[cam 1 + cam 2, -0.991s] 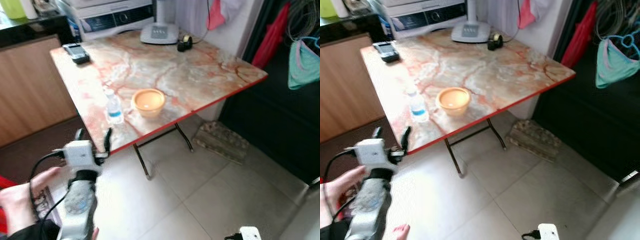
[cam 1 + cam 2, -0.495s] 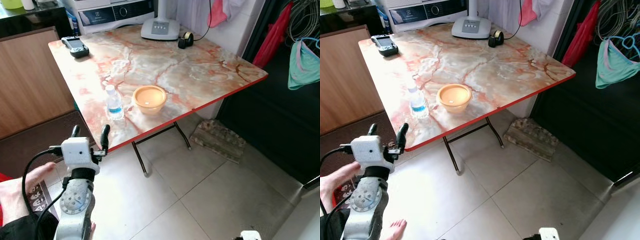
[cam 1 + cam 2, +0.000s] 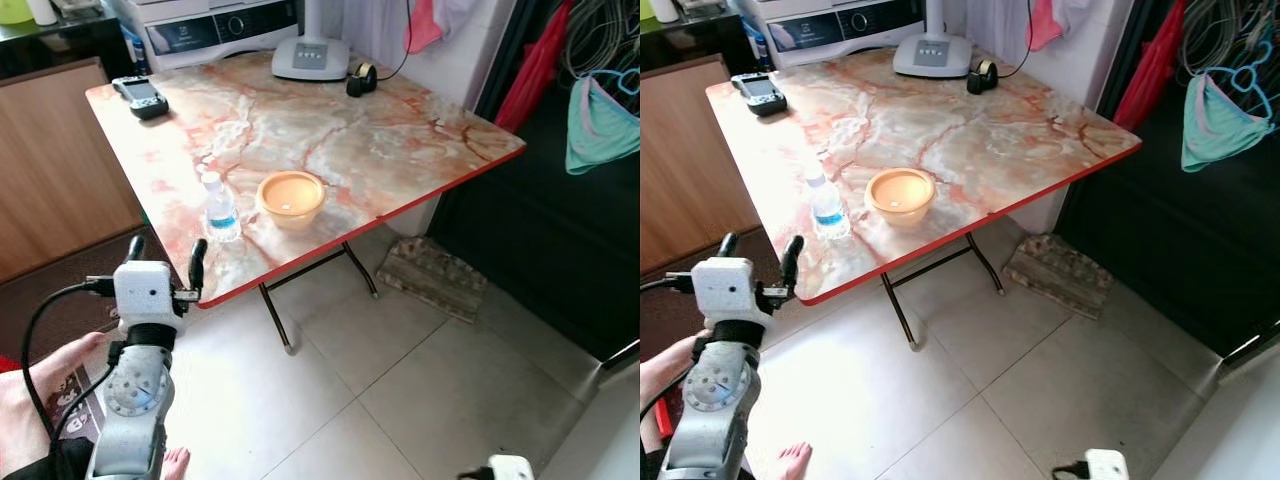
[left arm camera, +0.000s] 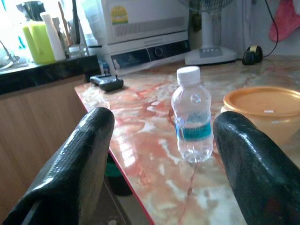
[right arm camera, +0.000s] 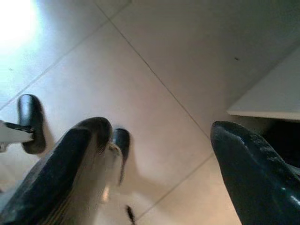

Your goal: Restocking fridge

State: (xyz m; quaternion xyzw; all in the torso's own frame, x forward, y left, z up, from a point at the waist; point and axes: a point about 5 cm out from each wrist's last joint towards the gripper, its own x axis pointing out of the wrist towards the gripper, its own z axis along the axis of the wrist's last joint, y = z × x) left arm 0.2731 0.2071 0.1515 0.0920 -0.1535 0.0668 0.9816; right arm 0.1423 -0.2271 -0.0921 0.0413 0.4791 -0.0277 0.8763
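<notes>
Left tool (image 3: 163,256) open, raised just short of the tabletop (image 3: 400,150) edge, lined up with the water bottle (image 3: 220,208) standing upright beside the orange bowl (image 3: 291,197). Reach in level, straddle the bottle's middle, avoid the bowl. Right tool (image 5: 154,154) open, idle over the floor.

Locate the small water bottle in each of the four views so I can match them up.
Left eye view: water bottle stands near the table's front edge, left of the orange bowl.
Right eye view: same spot, again left of the bowl.
Left wrist view: upright between the open left hand's fingers, at picture centre.
Right wrist view: floor tiles, no bottle.
Shared landmark: the orange bowl beside the bottle.
</notes>
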